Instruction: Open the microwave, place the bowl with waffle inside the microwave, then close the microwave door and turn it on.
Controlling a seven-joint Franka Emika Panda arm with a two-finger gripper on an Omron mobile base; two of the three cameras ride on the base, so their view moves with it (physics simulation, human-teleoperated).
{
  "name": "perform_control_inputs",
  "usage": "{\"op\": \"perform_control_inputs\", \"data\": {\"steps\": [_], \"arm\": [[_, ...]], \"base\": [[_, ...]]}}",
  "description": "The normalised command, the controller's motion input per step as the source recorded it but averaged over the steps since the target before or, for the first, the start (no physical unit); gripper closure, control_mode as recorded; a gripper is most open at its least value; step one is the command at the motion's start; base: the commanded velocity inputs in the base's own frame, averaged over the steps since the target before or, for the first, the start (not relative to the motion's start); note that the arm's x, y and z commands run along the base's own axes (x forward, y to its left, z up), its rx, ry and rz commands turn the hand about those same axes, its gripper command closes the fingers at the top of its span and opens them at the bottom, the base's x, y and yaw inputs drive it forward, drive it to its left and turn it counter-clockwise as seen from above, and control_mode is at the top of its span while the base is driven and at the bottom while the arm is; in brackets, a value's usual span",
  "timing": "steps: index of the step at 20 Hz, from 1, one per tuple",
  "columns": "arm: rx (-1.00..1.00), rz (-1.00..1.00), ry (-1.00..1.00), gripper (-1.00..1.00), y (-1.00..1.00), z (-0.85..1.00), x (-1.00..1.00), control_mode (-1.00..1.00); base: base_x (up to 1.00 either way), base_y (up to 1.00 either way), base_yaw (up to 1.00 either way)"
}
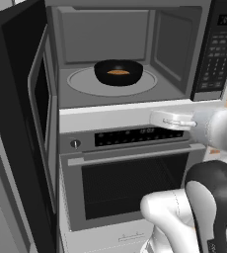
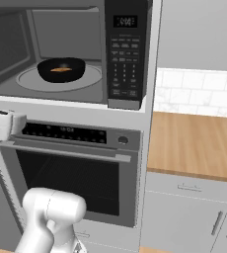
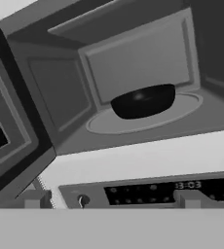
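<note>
On the grey turntable (image 1: pixel 86 84) inside the microwave (image 1: pixel 135 49), the bowl (image 1: pixel 118 72) holds the waffle (image 1: pixel 118 72), the microwave door (image 1: pixel 34 113) stands open, and the gripper (image 1: pixel 157 119) hangs empty, jaws spread, just below.

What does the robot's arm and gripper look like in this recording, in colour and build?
The arm is built of rounded, glossy white segments with a dark, nearly black joint band curving over its elbow. The white gripper is a flat, blocky hand with faint grey seams; in the hand view its fingertips show as small squarish grey stubs. No cables can be made out, but there is faint lettering on the dark band.
</note>
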Motion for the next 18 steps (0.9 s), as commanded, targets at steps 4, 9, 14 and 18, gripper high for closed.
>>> {"op": "perform_control_inputs", "data": {"steps": [4,9,14,18], "arm": [[-0.13,-0.15,-0.08,-1.0,0.26,-0.22,0.42,-1.0],[-0.08,-0.15,-0.09,-1.0,0.25,-0.19,0.47,-1.0],[0.0,-0.09,-0.11,-1.0,0.03,-0.11,0.6,-1.0],[0.0,-0.03,-0.11,-1.0,0.0,-0.13,0.66,-1.0]], "base": [[0.0,0.0,0.0],[0.0,0.0,0.0],[0.0,0.0,0.0],[0.0,0.0,0.0]]}}
